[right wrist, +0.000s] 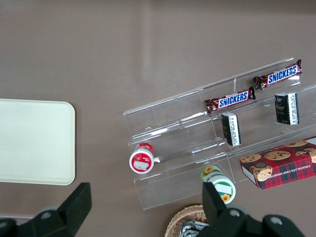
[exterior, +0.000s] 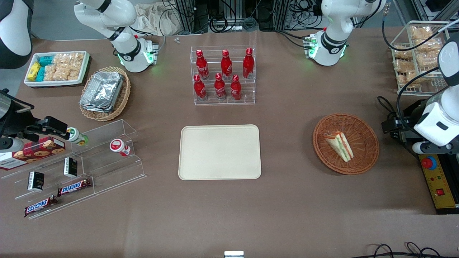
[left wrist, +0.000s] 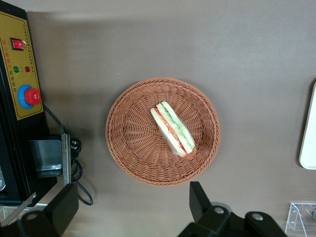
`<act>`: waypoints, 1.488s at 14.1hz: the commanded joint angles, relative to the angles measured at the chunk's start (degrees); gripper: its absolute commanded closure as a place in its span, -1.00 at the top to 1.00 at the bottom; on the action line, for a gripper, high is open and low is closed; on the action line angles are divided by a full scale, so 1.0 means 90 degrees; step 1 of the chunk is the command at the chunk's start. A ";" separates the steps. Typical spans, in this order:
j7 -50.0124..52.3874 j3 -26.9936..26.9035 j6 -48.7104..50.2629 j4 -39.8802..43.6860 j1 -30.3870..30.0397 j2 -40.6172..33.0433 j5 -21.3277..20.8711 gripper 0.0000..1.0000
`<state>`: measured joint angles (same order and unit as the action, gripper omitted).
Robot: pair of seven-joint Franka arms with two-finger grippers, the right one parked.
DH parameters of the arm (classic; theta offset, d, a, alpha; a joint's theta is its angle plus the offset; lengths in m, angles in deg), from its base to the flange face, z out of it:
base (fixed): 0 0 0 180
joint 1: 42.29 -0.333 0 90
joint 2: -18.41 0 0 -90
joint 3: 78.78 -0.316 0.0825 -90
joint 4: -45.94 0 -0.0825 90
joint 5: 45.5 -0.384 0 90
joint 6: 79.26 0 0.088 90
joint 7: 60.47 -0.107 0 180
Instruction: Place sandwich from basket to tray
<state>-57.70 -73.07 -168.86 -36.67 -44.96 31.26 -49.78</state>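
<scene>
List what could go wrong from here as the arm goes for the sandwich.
1. The sandwich lies tilted on its side in the basket; the open gripper, hovering above the basket's rim, might squash or slip off the soft wedge.
2. The light basket may lift or slide with it.
3. The tray is well apart, so a weak grasp could drop it midway.
</scene>
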 commanded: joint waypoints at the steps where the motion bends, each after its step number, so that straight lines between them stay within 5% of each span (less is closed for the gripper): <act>1: 0.0044 0.0039 -0.0035 -0.0029 -0.0025 -0.0061 0.0026 1.00; 6: 0.0152 0.0039 0.0043 -0.0242 -0.0025 -0.0109 0.0152 1.00; 12: 0.0562 0.0039 -0.0999 -0.2341 0.0033 -0.1066 0.0397 1.00; 21: 0.1789 0.0234 -0.2561 -0.3983 0.0053 -0.1262 0.0397 0.99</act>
<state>-46.36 -71.90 -187.72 -67.71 -44.67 22.24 -46.52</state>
